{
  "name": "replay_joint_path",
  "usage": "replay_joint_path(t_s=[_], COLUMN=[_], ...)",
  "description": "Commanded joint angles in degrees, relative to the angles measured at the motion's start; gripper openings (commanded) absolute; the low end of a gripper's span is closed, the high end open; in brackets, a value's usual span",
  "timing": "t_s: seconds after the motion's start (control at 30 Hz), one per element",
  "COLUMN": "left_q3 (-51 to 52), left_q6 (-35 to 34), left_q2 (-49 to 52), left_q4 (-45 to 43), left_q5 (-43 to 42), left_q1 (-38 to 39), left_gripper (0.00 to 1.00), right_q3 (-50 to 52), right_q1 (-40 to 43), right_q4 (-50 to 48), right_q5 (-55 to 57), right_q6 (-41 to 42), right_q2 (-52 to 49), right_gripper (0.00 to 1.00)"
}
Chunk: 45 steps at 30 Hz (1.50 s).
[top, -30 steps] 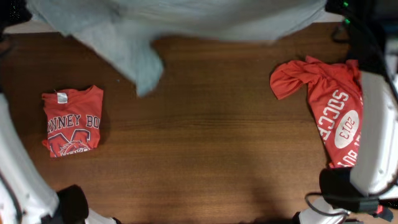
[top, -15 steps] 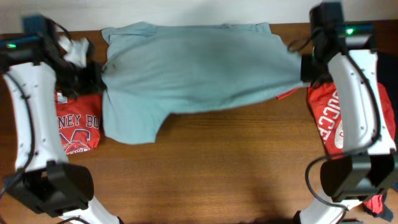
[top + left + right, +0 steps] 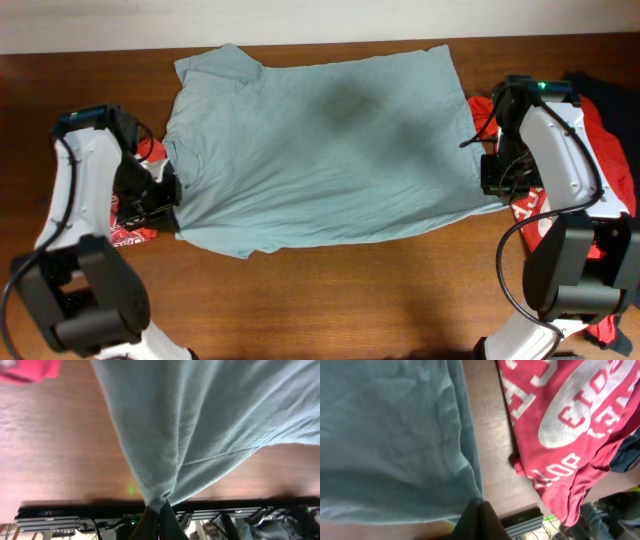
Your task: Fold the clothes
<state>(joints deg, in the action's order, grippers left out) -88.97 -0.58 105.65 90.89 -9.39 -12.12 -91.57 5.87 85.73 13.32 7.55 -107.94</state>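
— What sort of place am I looking at?
— A robotics lab, as I see it from my console: a brown wood-grain desk (image 3: 330, 290) against a pale wall (image 3: 300, 20), a white left arm (image 3: 72, 200) and right arm (image 3: 565, 150) rising at its two ends, a green status light (image 3: 541, 86) glowing on one, loose wiring (image 3: 80, 522) along the desk's edge.
— Not a home?
— Only the T-shirts look domestic.

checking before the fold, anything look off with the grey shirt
The grey shirt lies slightly skewed, not square to the table edge, bunched where the left gripper pinches it. Its right edge runs against, maybe over, the red shirt by the right gripper. Nothing looks torn.
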Motion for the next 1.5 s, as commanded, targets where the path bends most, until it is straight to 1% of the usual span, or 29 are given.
replay_joint_path(t_s=[0.0,0.23,0.37,0.57,0.67,0.77,0.87,0.9,0.97,1.03,1.2,1.3,1.47], left_q3=[1.31,9.73,14.03,15.10,15.10,15.10,15.10,15.10,15.10,15.10,15.10,15.10,15.10], left_q6=[-2.49,-2.45,-2.47,-2.49,-2.49,-2.91,-3.67,-5.88,-6.29,-6.32,-6.27,-6.27,-6.27], left_q2=[-8.50,-15.80,-18.14,-23.37,-24.15,-23.91,-23.74,-23.43,-22.60,-20.90,-14.62,-11.28,-8.55], left_q4=[-0.24,-3.87,-3.67,-2.36,-5.73,-12.15,-19.71,-23.71,-27.69,-29.44,-30.51,-33.68,-39.30], left_q5=[2.16,-0.20,-1.38,-1.55,-1.53,-1.44,-0.83,0.15,0.24,-0.09,-0.22,0.52,2.38], left_q1=[-1.62,-1.55,-1.55,-1.55,-1.55,-1.55,-1.55,-1.55,-1.55,-1.53,-1.55,-1.55,-1.55], left_gripper=[0.00,0.00,0.00,0.00,0.00,0.00,0.00,0.00,0.00,0.00,0.00,0.00,0.00], right_q3=[2.45,7.32,8.63,13.29,13.29,13.29,13.29,13.29,13.29,13.29,13.29,13.29,13.29], right_q1=[0.22,0.22,0.22,0.20,0.11,0.11,0.11,0.11,0.15,0.15,0.15,0.17,0.17], right_q4=[0.55,0.07,0.96,0.63,-0.74,-4.81,-12.26,-16.15,-19.63,-22.38,-27.54,-32.26,-37.79], right_q5=[-0.68,-2.82,-3.63,-4.02,-4.11,-4.13,-4.17,-4.17,-4.57,-5.44,-5.62,-5.62,-5.57], right_q6=[1.14,1.95,2.19,3.91,3.85,3.87,3.54,3.23,3.23,3.21,3.17,3.19,3.21], right_q2=[3.52,9.35,12.61,17.59,17.70,17.57,17.57,17.46,16.76,15.28,9.66,5.51,1.99], right_gripper=[0.04,0.04,0.04,0.04,0.04,0.04,0.04,0.04,0.04,0.04,0.04,0.04,0.04])
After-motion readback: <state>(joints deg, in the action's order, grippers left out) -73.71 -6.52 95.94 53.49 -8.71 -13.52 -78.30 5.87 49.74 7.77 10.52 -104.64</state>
